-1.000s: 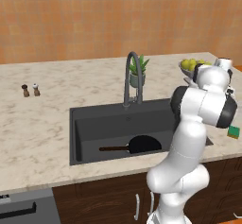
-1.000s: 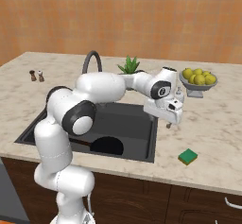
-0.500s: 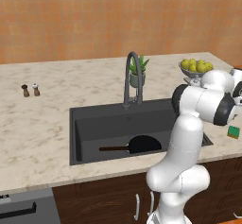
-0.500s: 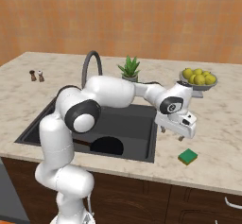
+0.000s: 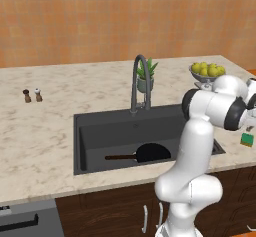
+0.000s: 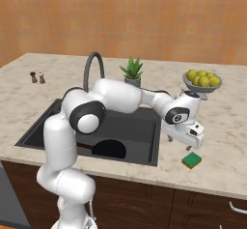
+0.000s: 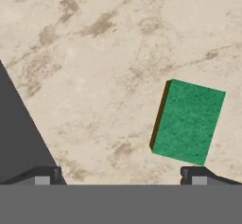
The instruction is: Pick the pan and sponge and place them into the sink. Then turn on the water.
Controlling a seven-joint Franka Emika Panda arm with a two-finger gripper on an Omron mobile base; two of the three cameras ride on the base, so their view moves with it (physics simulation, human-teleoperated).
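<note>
Pan (image 6: 108, 149) handle partly hidden behind arm in right base view; fruit bowl (image 5: 206, 77) base covered by arm; shakers (image 5: 32, 95) too small to tell apart.

The counter (image 7: 94, 53) looks like polished stone, beige with brown mottled veins, smooth and faintly glossy. Just ahead of the jaws and toward their right tip, the sponge (image 7: 187, 121) has a rough, grainy green top, matt, with a darker yellow-brown side. The sink (image 5: 100, 131) is matt dark grey, like composite or coated metal. The pan (image 5: 152, 152) inside is dull black, its handle dark brown like wood. The faucet (image 5: 141, 83) looks like satin grey metal.
</note>
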